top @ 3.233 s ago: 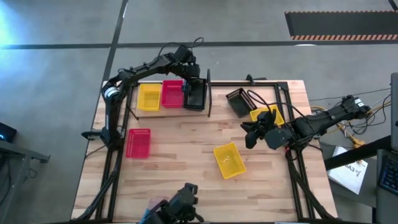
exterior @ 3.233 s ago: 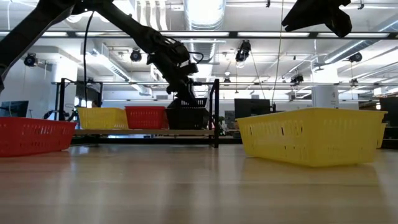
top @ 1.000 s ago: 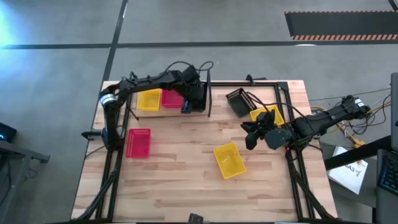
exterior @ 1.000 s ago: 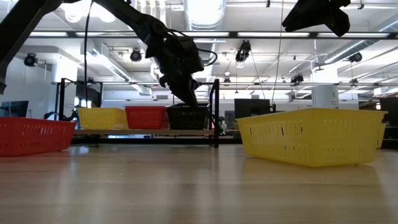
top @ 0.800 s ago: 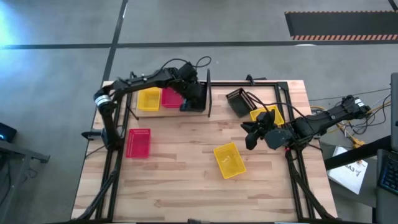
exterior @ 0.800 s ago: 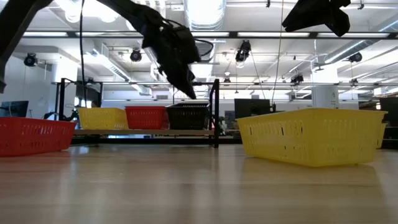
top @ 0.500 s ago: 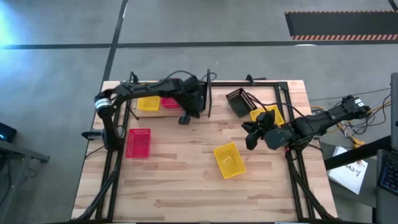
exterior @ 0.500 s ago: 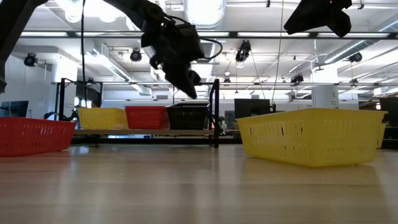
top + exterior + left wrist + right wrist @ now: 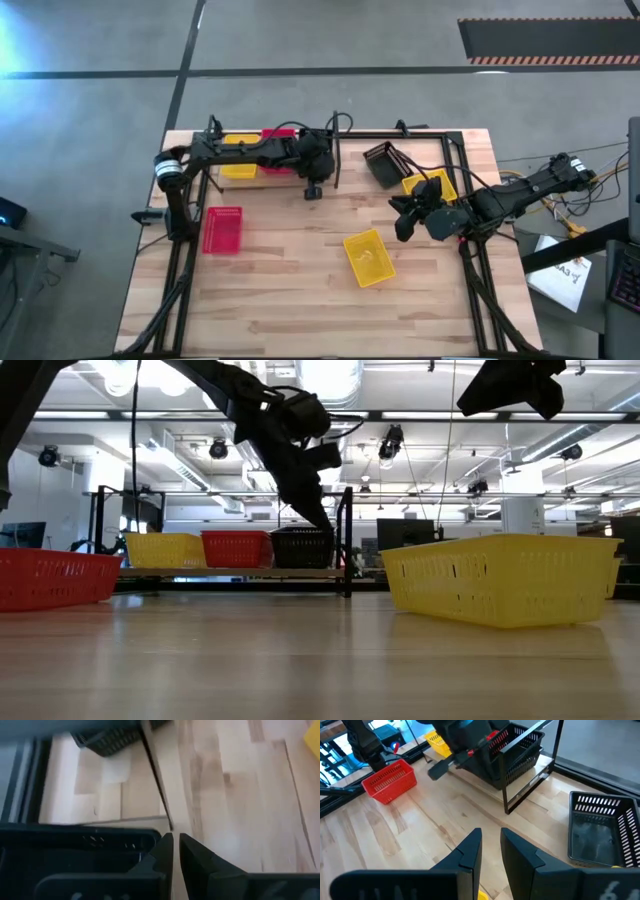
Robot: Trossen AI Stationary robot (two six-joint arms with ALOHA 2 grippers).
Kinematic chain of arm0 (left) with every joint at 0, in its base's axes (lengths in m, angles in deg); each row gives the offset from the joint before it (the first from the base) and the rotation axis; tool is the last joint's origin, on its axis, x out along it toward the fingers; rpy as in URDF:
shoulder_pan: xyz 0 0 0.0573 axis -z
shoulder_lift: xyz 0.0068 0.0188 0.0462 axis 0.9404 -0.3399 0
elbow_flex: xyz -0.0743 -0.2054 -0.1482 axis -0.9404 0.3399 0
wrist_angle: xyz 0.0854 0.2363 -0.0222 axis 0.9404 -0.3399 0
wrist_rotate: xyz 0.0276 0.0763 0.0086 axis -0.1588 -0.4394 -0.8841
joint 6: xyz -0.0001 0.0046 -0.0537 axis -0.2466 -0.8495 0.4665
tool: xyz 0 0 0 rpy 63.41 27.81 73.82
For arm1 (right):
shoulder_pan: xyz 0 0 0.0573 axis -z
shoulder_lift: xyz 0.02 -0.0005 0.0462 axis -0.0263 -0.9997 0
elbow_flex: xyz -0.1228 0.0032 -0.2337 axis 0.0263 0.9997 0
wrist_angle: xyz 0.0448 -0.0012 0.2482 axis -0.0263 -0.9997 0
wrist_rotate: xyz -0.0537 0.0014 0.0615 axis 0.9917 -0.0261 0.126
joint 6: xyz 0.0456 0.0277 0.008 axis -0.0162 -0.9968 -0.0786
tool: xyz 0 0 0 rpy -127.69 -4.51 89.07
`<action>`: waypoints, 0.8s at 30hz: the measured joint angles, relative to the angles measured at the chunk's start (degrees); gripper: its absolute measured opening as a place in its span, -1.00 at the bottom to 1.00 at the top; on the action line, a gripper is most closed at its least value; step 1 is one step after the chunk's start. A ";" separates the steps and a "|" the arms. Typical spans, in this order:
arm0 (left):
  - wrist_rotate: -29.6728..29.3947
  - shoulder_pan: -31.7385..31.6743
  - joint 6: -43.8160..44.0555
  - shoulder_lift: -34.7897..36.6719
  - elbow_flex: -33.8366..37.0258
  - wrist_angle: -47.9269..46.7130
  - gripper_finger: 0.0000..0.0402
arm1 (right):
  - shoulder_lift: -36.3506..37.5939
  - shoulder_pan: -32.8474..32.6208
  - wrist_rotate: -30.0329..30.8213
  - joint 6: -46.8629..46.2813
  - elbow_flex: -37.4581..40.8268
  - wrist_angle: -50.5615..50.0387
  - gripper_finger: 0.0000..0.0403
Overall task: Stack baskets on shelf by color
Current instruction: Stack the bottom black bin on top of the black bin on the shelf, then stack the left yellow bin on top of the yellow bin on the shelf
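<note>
The shelf (image 9: 230, 572) stands at the table's far left and carries a yellow basket (image 9: 163, 548), a red basket (image 9: 236, 548) and a black basket (image 9: 303, 546) side by side. My left gripper (image 9: 312, 190) is shut and empty. It hangs just in front of the shelf's right post (image 9: 335, 150), by the black basket (image 9: 75, 845). My right gripper (image 9: 400, 217) waits at the right, a little open and empty, above the table. A loose black basket (image 9: 382, 163), two yellow baskets (image 9: 368, 257) (image 9: 430, 185) and a red basket (image 9: 222, 229) rest on the tabletop.
The shelf's black rods and upright post (image 9: 507, 795) stand close to my left gripper (image 9: 437, 770). Bare tabletop (image 9: 300, 270) lies between the loose red basket and the near yellow basket. My right arm (image 9: 510, 200) reaches in over the far-right yellow basket.
My left gripper has drawn back from the black basket on the shelf, moving toward the table's near edge and a little to the right. The black basket has stayed on the shelf beside the red one.
</note>
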 joint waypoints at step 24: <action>-4.97 15.87 29.47 11.17 0.31 -8.12 -0.93 | 0.01 -0.13 -8.21 -0.14 1.94 -8.81 -0.69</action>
